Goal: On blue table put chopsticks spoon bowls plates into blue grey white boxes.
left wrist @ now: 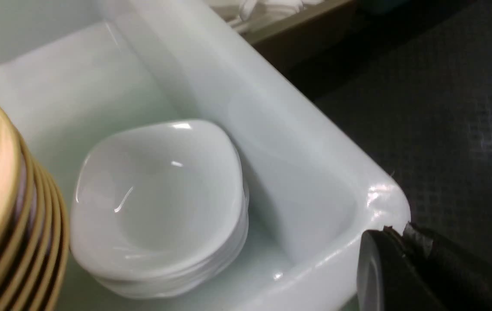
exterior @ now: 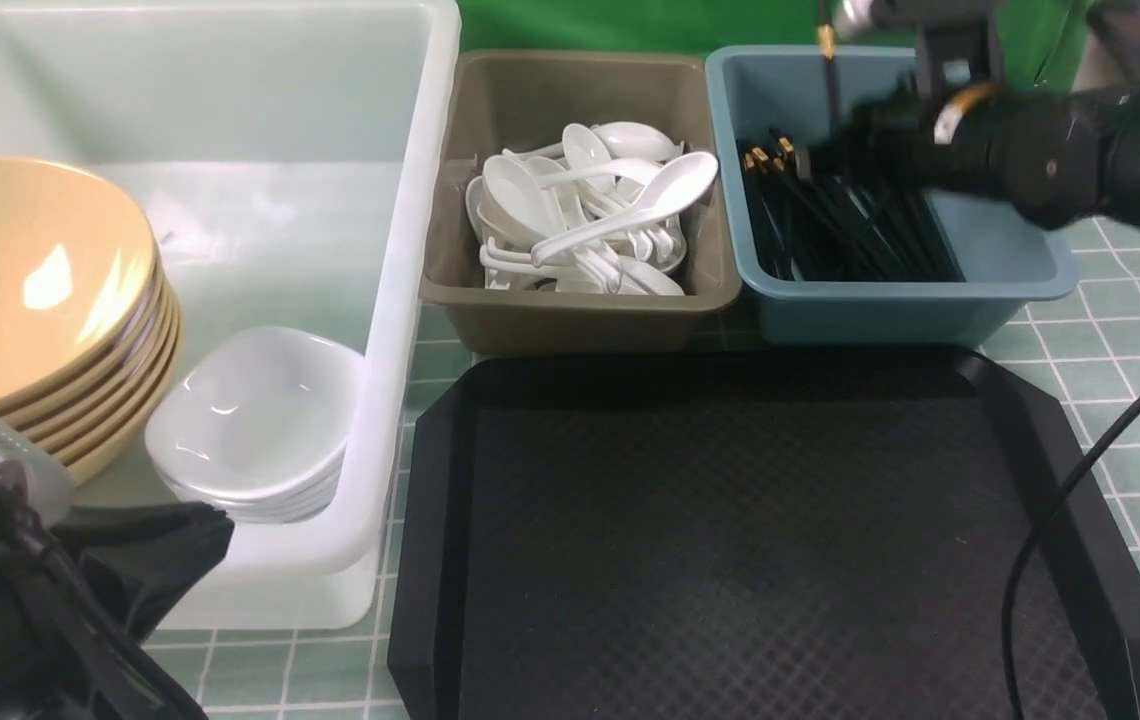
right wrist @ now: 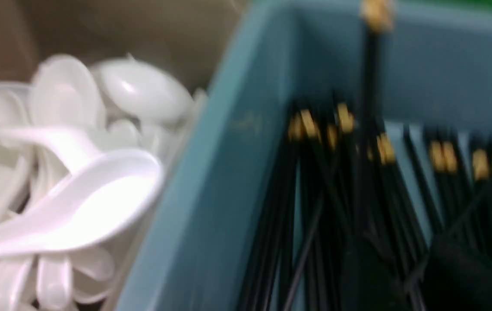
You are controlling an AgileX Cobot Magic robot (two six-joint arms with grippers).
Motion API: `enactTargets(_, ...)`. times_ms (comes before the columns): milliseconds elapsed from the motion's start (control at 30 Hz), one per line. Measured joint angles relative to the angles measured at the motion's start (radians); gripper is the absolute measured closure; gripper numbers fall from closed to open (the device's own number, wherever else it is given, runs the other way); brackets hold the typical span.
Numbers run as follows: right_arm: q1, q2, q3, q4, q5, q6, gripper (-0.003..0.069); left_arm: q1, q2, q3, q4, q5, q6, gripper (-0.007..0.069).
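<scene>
The white box (exterior: 400, 300) holds a stack of tan bowls (exterior: 30, 290) and a stack of white plates (exterior: 255, 415), which also fill the left wrist view (left wrist: 159, 194). Several spoons (exterior: 580, 210) lie in the grey box (exterior: 570, 320). Black chopsticks (exterior: 830, 225) lie in the blue box (exterior: 1000, 250). My right gripper (exterior: 820, 160) hovers blurred over that pile, and in its own view (right wrist: 414, 276) the fingers stand apart. One chopstick (right wrist: 371, 73) rises steeply from between them. My left gripper (left wrist: 395, 242) is shut and empty by the white box's near corner.
A black diamond-textured tray (exterior: 760, 540) lies in front of the grey and blue boxes on the blue table (exterior: 1110, 340). A black cable (exterior: 1060, 510) crosses the tray's right side. A green backdrop stands behind the boxes.
</scene>
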Motion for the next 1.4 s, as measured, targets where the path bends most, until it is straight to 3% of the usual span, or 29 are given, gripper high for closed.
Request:
enactTargets(100,-0.003,-0.036,0.000,0.000,0.027,0.014,0.0346,0.000,0.000,0.000,0.000,-0.020,0.000,0.0620)
enactTargets(233,-0.003,-0.164,0.000,-0.001,0.120,-0.051,0.0358,0.000,0.000,0.000,0.000,-0.027,0.000,0.0620)
enactTargets(367,-0.004,-0.446,0.002,-0.003,0.364,-0.239,0.0472,0.000,0.000,0.000,0.000,-0.028,0.000,0.0620)
enactTargets(500,0.001,-0.769,0.120,-0.003,0.450,-0.312,0.0599,0.000,0.000,0.000,0.000,-0.028,0.000,0.0620)
enactTargets(633,0.014,-1.084,0.368,-0.003,0.404,-0.319,0.0623,0.000,0.000,0.000,0.000,-0.029,0.000,0.0620)
enactTargets(900,0.015,-1.621,0.885,-0.003,0.057,-0.332,0.0622,0.000,0.000,0.000,0.000,-0.029,0.000,0.0620)
enactTargets(1033,0.015,-1.910,1.119,-0.003,0.052,-0.264,0.0622,0.000,0.000,0.002,0.000,-0.029,0.000,0.0620)
enactTargets(1167,0.024,-1.940,1.188,-0.003,0.069,-0.157,0.0622,0.000,-0.001,0.004,-0.004,-0.024,0.000,0.0620)
enactTargets(1267,0.024,-1.904,1.203,-0.002,0.075,-0.011,0.0622,0.000,-0.001,0.006,-0.003,-0.011,0.000,0.0620)
enactTargets(1400,0.024,-1.901,1.203,-0.002,0.070,0.013,0.0622,0.000,-0.001,0.006,-0.003,-0.004,-0.001,0.0620)
